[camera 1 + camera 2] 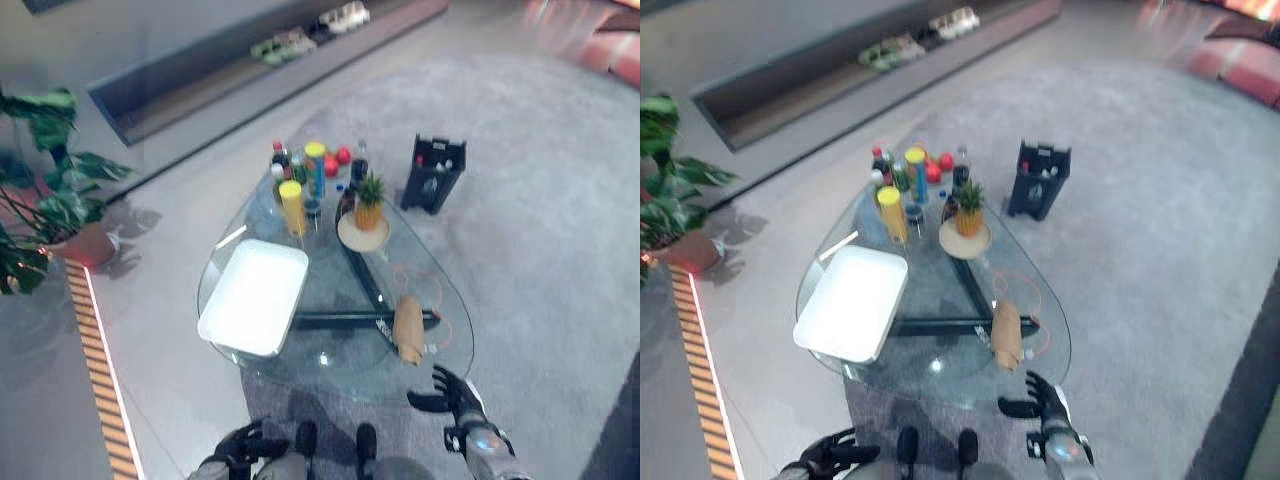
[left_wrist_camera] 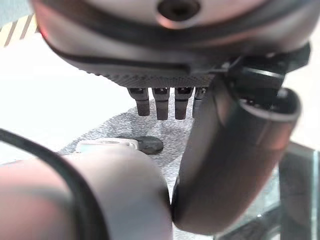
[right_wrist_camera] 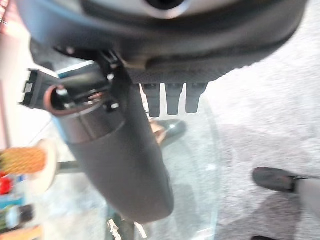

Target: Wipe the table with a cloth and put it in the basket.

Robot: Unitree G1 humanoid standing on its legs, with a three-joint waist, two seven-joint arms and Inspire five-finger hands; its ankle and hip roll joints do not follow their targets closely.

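- So, nothing started: the rolled tan cloth [image 1: 408,330] lies untouched on the glass table [image 1: 330,375], lower right of centre in the left eye view.
- Wiping, pick-up and basket drop all remain, by my read.
- Cloth's long axis runs near-to-far, roughly top to bottom of frame, one end toward the pineapple on the plate.
- Dark basket [image 1: 433,173] stands on the carpet, upper right, well apart from cloth.
- Right hand [image 1: 452,391] at bottom right, just off the table edge, fingers spread, empty.
- Left hand [image 1: 240,446] at the bottom edge, fingers loose, empty.
- White tray [image 1: 255,296] sits left of centre.
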